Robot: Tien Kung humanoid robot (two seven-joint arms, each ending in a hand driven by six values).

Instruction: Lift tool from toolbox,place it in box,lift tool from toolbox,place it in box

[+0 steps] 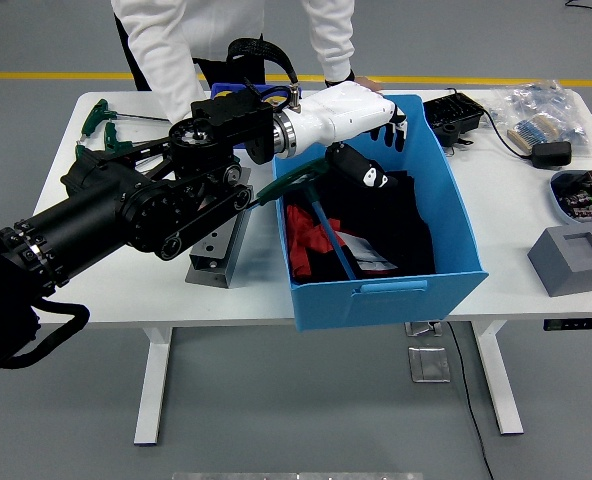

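The robot's left hand [351, 115], white with dark fingertips, is stretched over the far part of a blue box [446, 200], its fingers spread loosely and holding nothing. Its black arm [146, 205] reaches in from the lower left, crossing the left half of a white desk [506, 240]. No right hand is in view.

The blue box is large and open-topped, and stands at the middle of the desk with its front wall at the near edge. Inside lie dark and red items that cannot be told apart clearly. A tool [311, 195] with a green T-shaped handle and a long blue shaft is in the box, just below the open hand. Its handle is up against the box's left wall and its shaft slopes down toward the front.

A grey metal block [221, 245] stands on the desk just left of the box, partly hidden by the arm. More green-handled tools [101, 125] lie at the desk's far left corner.

To the right of the box are a grey square holder [573, 260], a round tray of small parts [586, 192], a black adapter [551, 153], and a black case [451, 115].

A person in white sleeves stands at the far side, one hand [351, 82] resting on the desk's far edge.
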